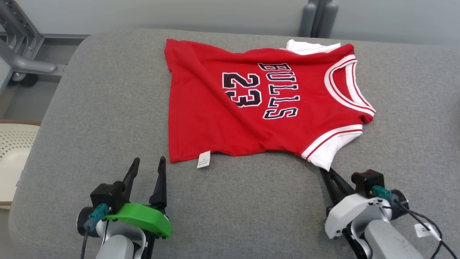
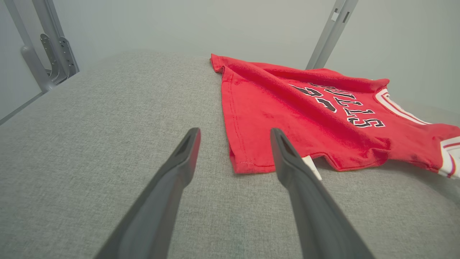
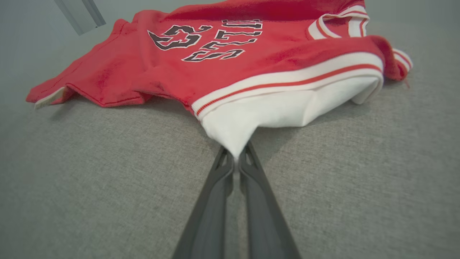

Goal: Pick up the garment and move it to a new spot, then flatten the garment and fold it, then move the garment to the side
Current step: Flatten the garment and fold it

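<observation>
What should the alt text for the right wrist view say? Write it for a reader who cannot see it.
The right gripper, two long dark fingers, is shut on the white sleeve tip of a red basketball jersey lettered BULLS 23. The jersey lies rumpled on a grey fabric-covered surface.

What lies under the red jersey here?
Beneath the jersey, white fabric pokes out at both armholes; the right gripper pinches its near corner. A grey fabric-covered table top lies below both. How far the white extends under the red is covered.
</observation>
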